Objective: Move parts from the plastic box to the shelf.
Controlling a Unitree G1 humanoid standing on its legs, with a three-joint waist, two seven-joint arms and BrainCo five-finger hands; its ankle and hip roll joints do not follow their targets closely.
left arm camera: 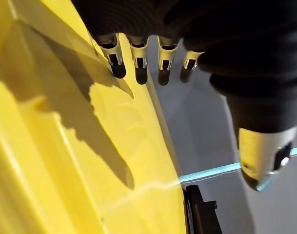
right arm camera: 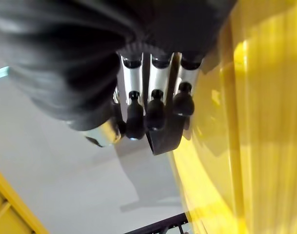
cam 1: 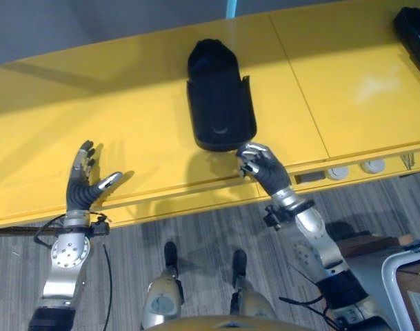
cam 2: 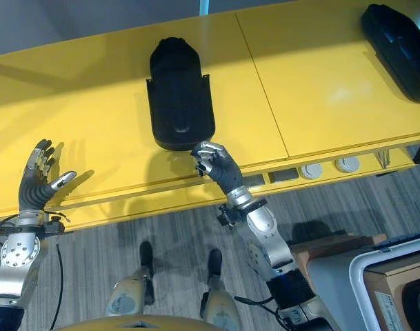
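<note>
Right robot hand (cam 2: 216, 164) fingers curled, pinching near end of black part (cam 2: 179, 94); part is held lengthwise pointing away above yellow shelf (cam 2: 92, 117). Left robot hand (cam 2: 37, 181) open, empty.

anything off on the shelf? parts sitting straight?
Nothing stands out. The black part is held above the yellow shelf, its near end at the right hand, whose fingers curl at its edge. A second black part lies at the far right. The left hand hovers open.
</note>
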